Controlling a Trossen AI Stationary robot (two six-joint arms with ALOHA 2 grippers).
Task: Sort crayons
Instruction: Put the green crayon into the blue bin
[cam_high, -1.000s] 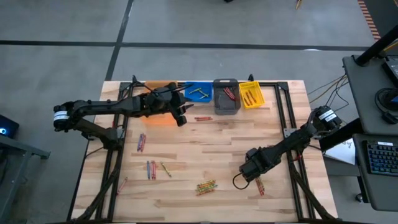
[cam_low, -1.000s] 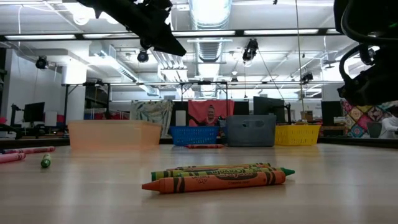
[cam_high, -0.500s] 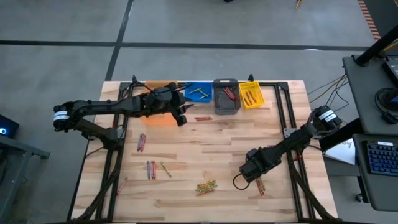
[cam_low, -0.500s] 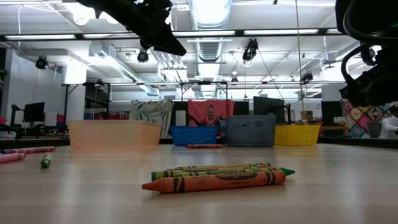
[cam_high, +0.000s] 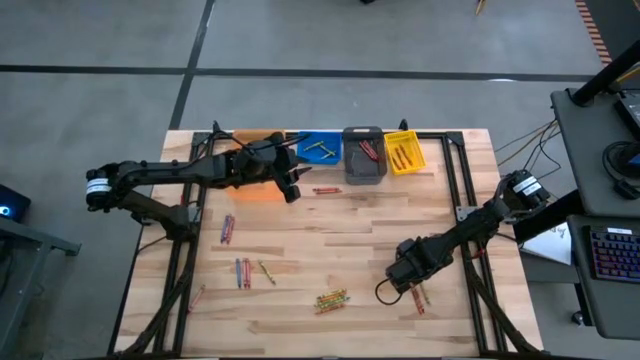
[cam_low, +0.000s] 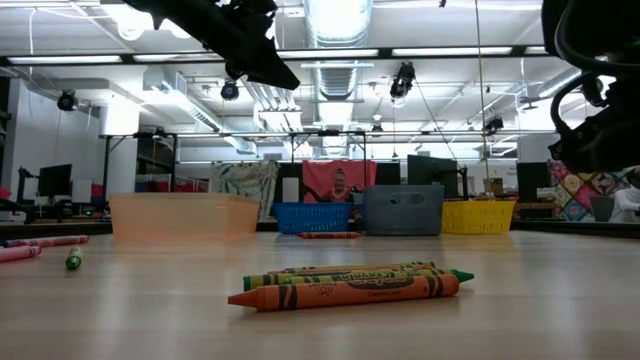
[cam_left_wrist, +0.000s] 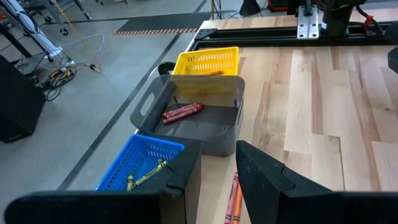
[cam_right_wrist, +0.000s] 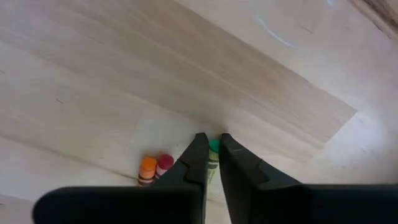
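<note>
Near the table's front right, the right gripper (cam_right_wrist: 210, 155) pinches a green crayon (cam_right_wrist: 213, 149).
Pickup step; next, lift toward the bins (cam_high: 363, 155). Left gripper (cam_left_wrist: 217, 171), parted and empty, hovers by them.

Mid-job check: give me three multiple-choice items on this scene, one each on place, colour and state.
1. Which bin stands between the blue bin and the yellow bin? A orange B grey C none
2. The right end effector grips a crayon that is: A orange B blue C green
3. The left end effector is: A open, empty B shut on a crayon C gripping a bin
Answers: B, the grey bin sits there; C, a green crayon shows between its fingers; A, its fingers stand apart, nothing between.
</note>
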